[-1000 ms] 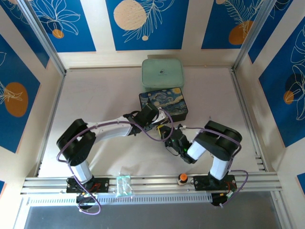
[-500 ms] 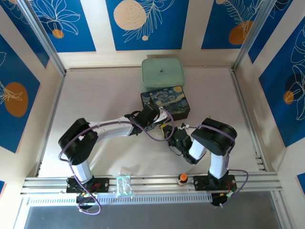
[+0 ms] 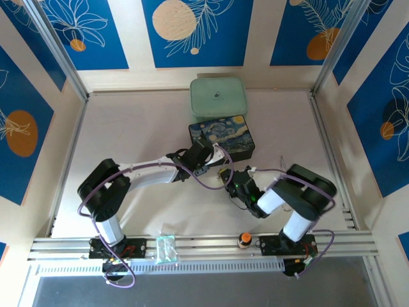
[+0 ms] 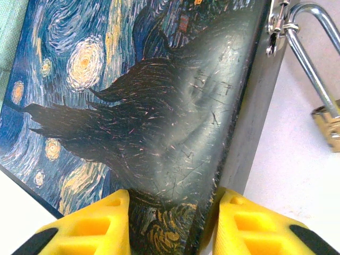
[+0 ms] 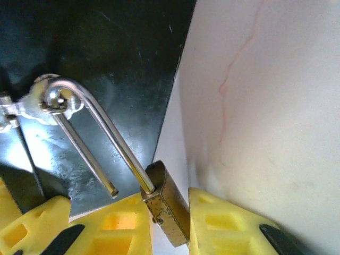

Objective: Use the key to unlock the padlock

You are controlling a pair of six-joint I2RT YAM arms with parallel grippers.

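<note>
The top camera hangs high above and behind the arm bases (image 3: 110,246), looking down over the whole table (image 3: 140,128) toward the far wall (image 3: 255,38). The left wrist camera sits almost against the painted box (image 4: 133,106), facing its lid, with the padlock (image 4: 330,127) at its right edge. The right wrist camera is just as close, aimed at the padlock beside the box's dark side. Both wrist views share that box edge and the shackle (image 5: 118,137); the top view holds both, small, mid-table.
</note>
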